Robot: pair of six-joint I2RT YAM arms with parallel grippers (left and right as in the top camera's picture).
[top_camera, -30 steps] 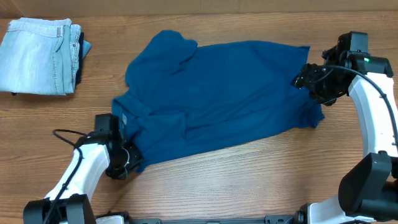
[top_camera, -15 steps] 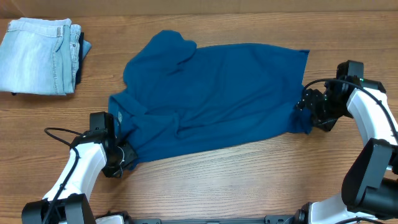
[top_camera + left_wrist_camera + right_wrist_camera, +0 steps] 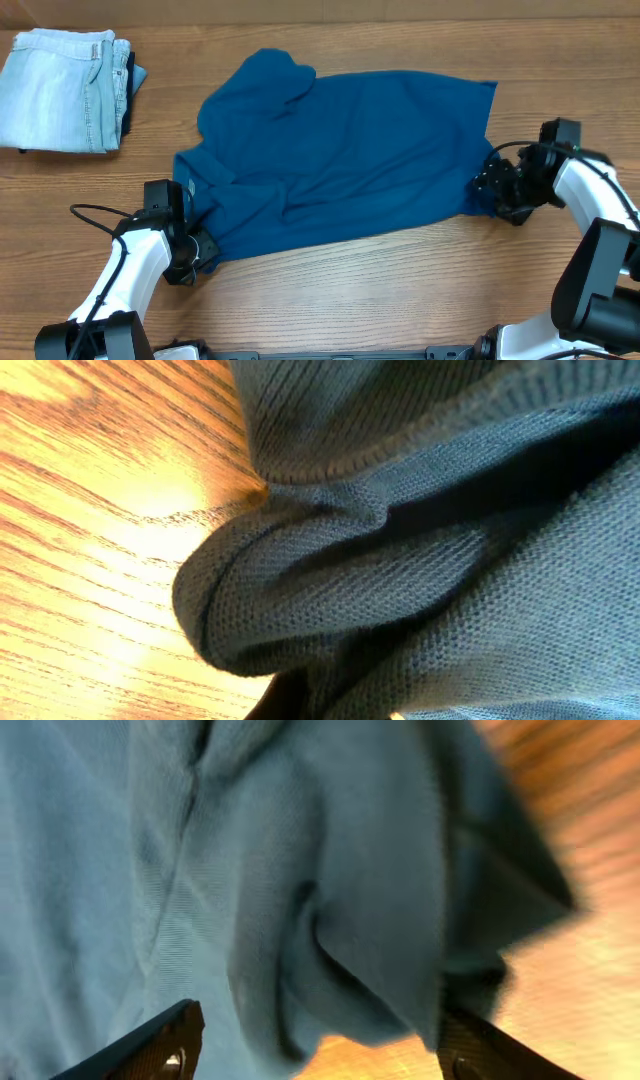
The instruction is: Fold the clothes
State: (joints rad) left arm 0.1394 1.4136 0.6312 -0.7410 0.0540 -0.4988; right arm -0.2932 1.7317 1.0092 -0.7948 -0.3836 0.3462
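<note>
Jeans: the pale folded jeans lay at the far left corner of the table, well apart from the work; nothing about them needed attention.
Left gripper: the left gripper sat low at the near left corner of the garment, jaws closed tight on a bunched roll of knit that filled the left wrist view.
Polo shirt: the teal polo shirt lay spread across the middle of the table, mostly flat, with creases running toward the left corner and one sleeve bunched at the far left.
Right gripper: the right gripper was at the shirt's near right corner, jaws wide apart, with a loose fold of fabric hanging between them but not pinched.
Step in hand: probably securing the right corner to match the left.
How to do it well: the jaws should have closed on the fold's full thickness, not just its outer layer, and low near the wood. The two corners should then have lifted together, evenly, so the soft knit did not skew or drag.
</note>
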